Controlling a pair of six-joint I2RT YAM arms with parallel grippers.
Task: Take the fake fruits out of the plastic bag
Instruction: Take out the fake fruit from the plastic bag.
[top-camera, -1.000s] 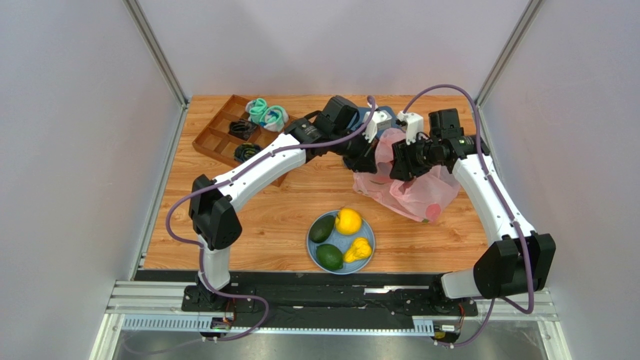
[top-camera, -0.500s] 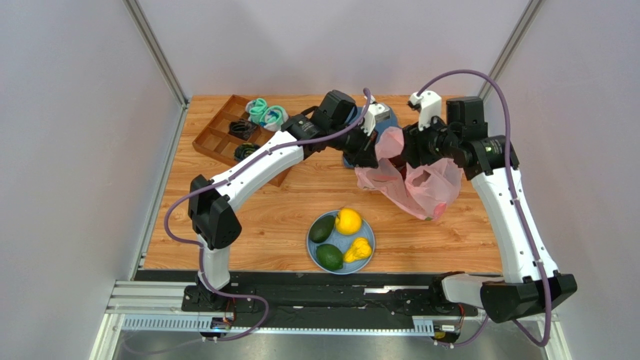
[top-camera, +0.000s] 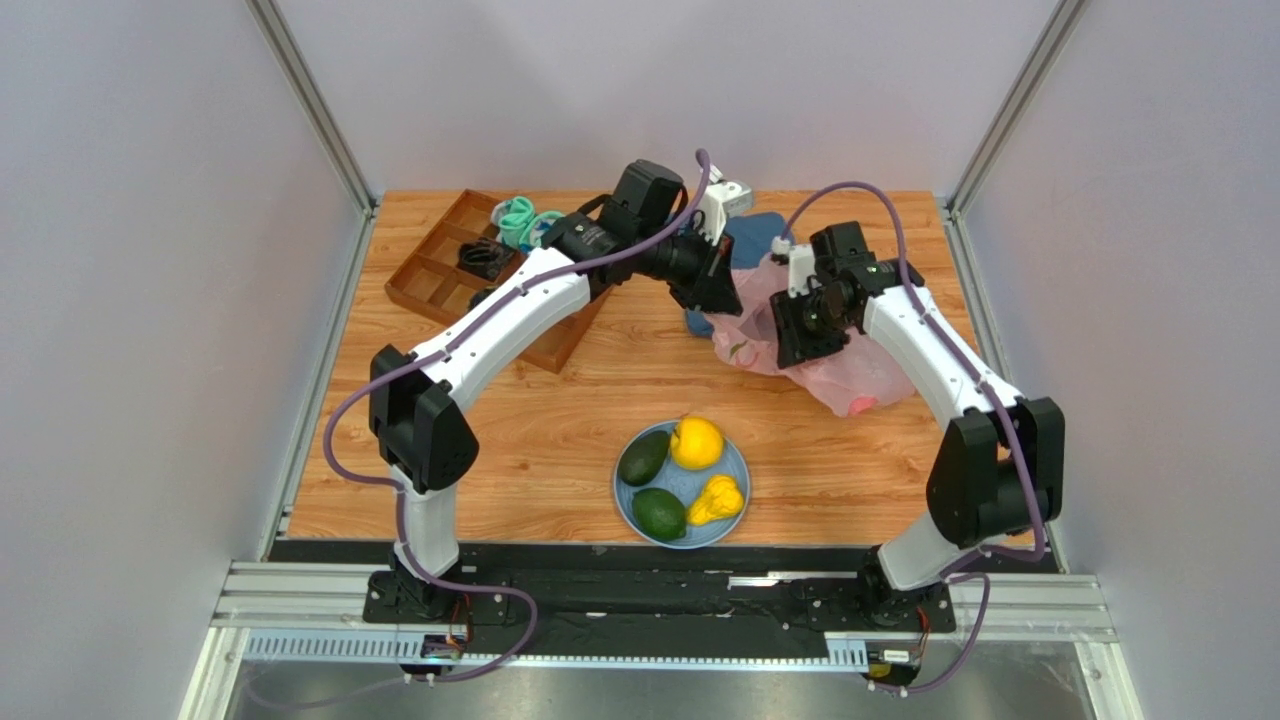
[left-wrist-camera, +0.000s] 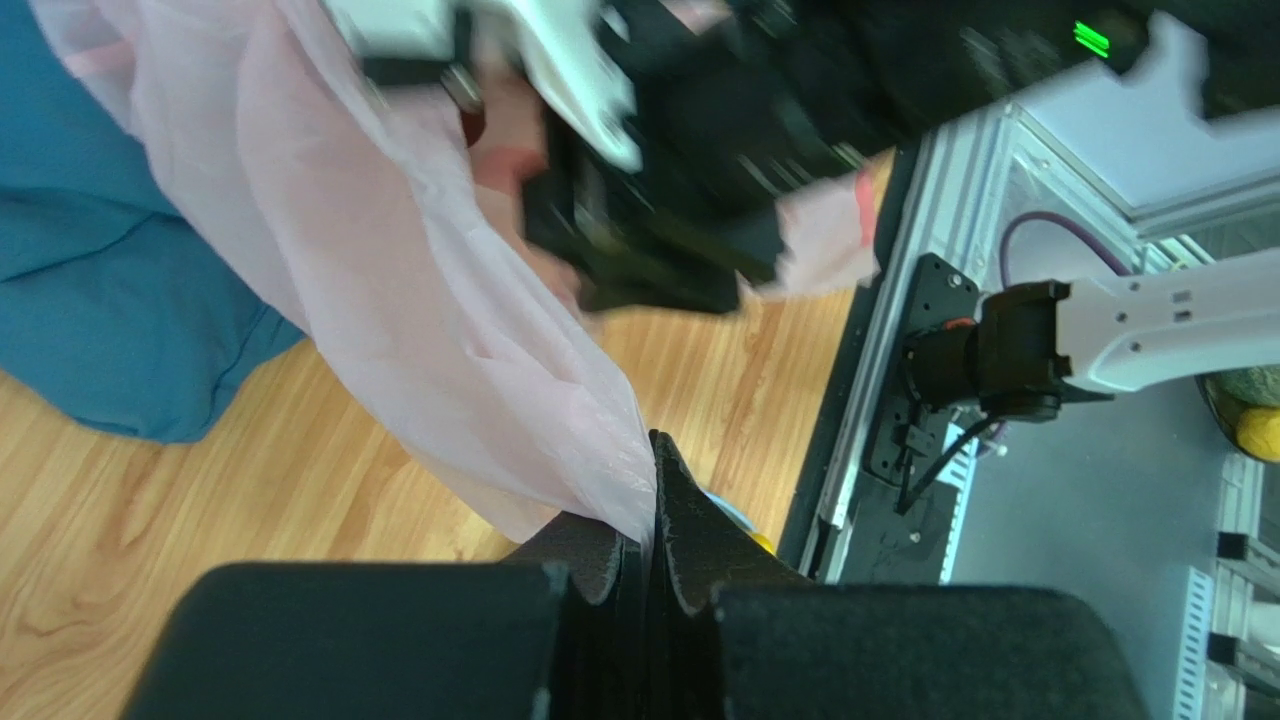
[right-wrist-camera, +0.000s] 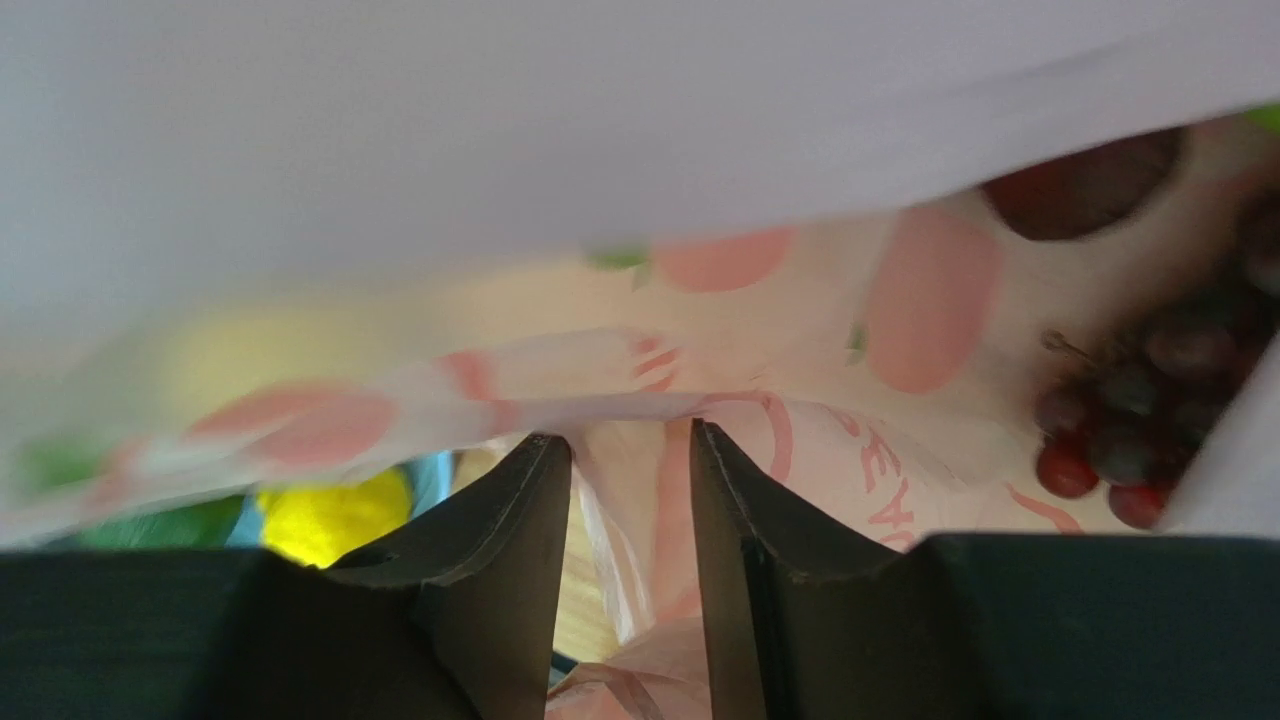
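The pink plastic bag (top-camera: 849, 372) lies at the right rear of the table. My left gripper (top-camera: 720, 285) is shut on the bag's edge (left-wrist-camera: 451, 315) and holds it up; the jaws (left-wrist-camera: 651, 518) pinch the film. My right gripper (top-camera: 792, 321) is at the bag's mouth, and its fingers (right-wrist-camera: 631, 450) are open inside the bag with loose film between them. A purple grape bunch (right-wrist-camera: 1157, 420) and a dark red fruit (right-wrist-camera: 1082, 188) lie inside to the right. On the blue plate (top-camera: 624, 483) sit a yellow citrus (top-camera: 696, 444), a yellow pear (top-camera: 717, 500) and two avocados (top-camera: 646, 458) (top-camera: 658, 513).
A dark blue cloth (top-camera: 756, 233) lies behind the bag and also shows in the left wrist view (left-wrist-camera: 90, 300). A wooden compartment tray (top-camera: 451, 278) with black items stands at the back left, with teal socks (top-camera: 520, 219) at its far end. Grey walls enclose the table.
My right arm rose above the bag, then came down and left, so its gripper is now in the bag's mouth. My left gripper pulled the bag's edge a little back.
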